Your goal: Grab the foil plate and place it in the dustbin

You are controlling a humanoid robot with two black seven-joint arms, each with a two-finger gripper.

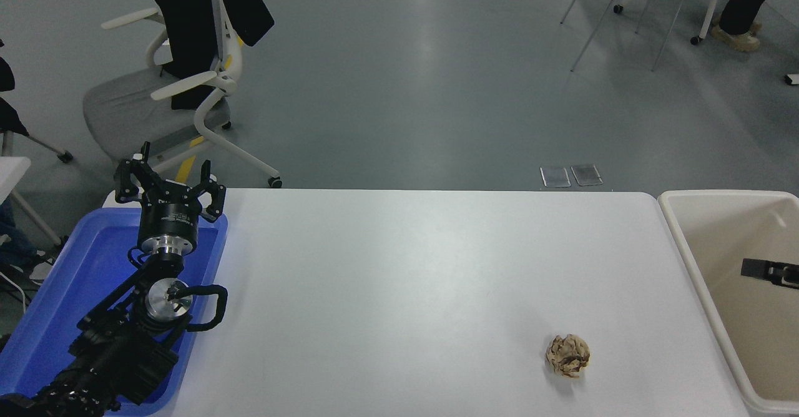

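The foil plate is out of view. The dustbin (724, 195), a cream tub, stands at the table's right end, and the part of its inside that shows holds nothing. A black tip of my right gripper (760, 269) reaches in from the right edge over the dustbin; too little of it shows to tell its state. My left gripper (168, 186) is open and empty, parked over the blue tray (75, 267) at the lower left.
A brown crumpled paper ball (568, 355) lies on the white table (406, 267) near its front right. Office chairs stand on the floor beyond the table. A person's legs show at the top right.
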